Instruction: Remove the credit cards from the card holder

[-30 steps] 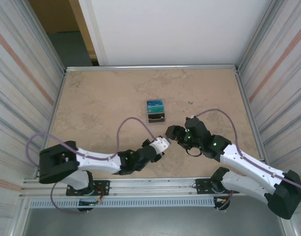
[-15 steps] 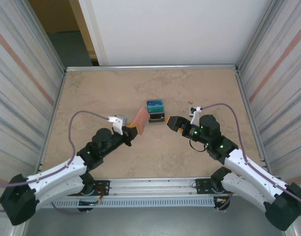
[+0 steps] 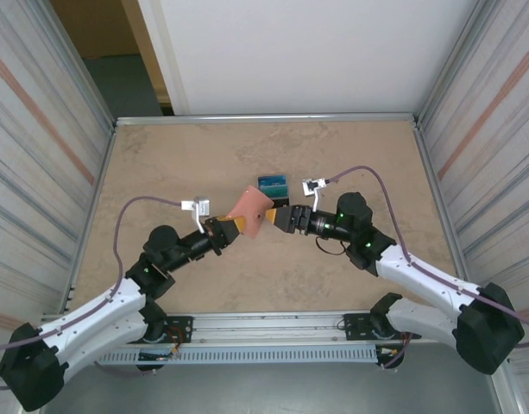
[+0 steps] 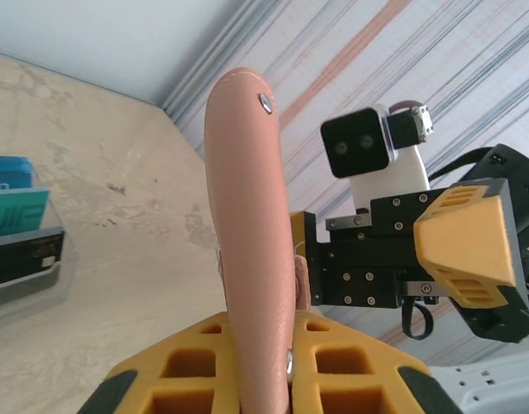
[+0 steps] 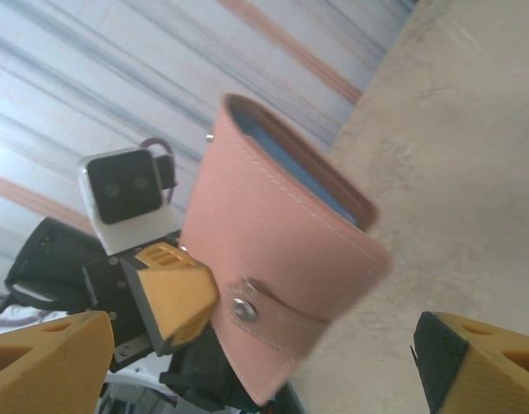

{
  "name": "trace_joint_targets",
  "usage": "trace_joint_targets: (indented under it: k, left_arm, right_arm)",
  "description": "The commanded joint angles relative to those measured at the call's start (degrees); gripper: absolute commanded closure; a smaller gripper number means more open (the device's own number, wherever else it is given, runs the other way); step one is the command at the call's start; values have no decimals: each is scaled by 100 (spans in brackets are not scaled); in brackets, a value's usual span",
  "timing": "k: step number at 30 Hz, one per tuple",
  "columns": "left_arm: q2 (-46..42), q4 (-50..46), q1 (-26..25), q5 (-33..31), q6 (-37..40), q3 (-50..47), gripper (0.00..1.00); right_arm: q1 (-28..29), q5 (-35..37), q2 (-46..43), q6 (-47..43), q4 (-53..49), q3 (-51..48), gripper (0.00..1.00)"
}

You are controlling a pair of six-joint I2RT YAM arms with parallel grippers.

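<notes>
My left gripper is shut on the lower end of the salmon-pink card holder and holds it upright above the table. In the left wrist view the card holder stands edge-on between my yellow fingers. My right gripper is open, right beside the holder's right edge. The right wrist view shows the card holder ahead of that gripper's wide-apart fingers, its snap tab facing me. A blue strip lines its top opening; card or lining, I cannot tell.
A dark tiered stand with teal cards sits on the table just behind the two grippers. It also appears at the left edge of the left wrist view as the stand. Metal rails and striped walls border the table.
The left gripper has carried the card holder left and forward. The right gripper has moved left up to it and its jaws stand wider than a second ago.
</notes>
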Motion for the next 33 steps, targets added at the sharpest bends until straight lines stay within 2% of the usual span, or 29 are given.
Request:
trace_joint_targets:
  k: [1, 13, 18, 24, 28, 33]
  left_arm:
    - [29, 607, 46, 331, -219, 84, 100]
    - [357, 1088, 43, 742, -128, 195, 100]
    - [463, 980, 50, 744, -137, 231, 100]
    - [544, 685, 45, 775, -112, 231, 100]
    - [655, 534, 41, 819, -51, 269, 87]
    - [723, 115, 41, 873, 189, 490, 70]
  right_arm:
    - [57, -269, 213, -176, 639, 297, 11]
    - [102, -663, 992, 207, 1516, 637, 20]
    - [130, -731, 1094, 314, 1720, 673, 34]
    - [130, -640, 958, 262, 1474, 716, 63]
    - [181, -580, 848, 42, 970, 845, 74]
    - [236, -357, 704, -289, 160, 1029, 79]
